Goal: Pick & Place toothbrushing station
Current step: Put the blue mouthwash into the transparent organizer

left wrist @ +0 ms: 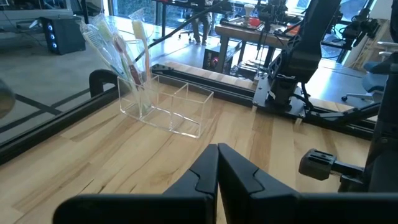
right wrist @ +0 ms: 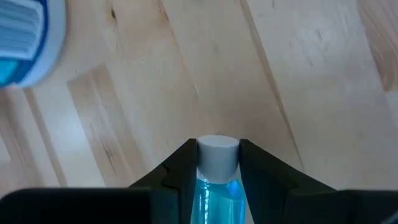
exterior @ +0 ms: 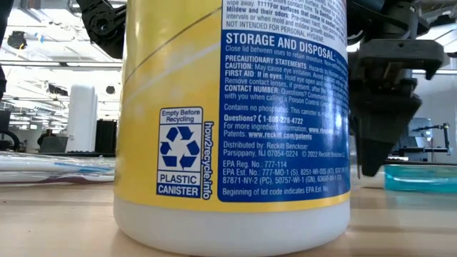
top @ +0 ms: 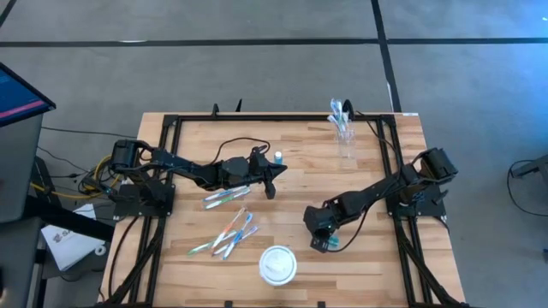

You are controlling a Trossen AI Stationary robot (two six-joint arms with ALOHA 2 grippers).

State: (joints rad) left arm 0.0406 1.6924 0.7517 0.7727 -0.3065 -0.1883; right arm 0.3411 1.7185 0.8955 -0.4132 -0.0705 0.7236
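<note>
The left arm is reaching across the table [top: 360, 188] toward its middle, its gripper [top: 272, 177] clenched on nothing. The right arm is bending down toward five o'clock, its gripper [right wrist: 217, 163] grasping a small blue bottle [right wrist: 217, 180] with a white cap, lying between the fingers. A big yellow canister [exterior: 232, 121] is filling the low view, reading "STORAGE AND DISPOSAL" and "PLASTIC CANISTER". A clear holder [left wrist: 163, 102] with toothbrushes [left wrist: 118, 53] is standing at one o'clock; loose toothbrushes [top: 229, 231] are lying at seven o'clock.
</note>
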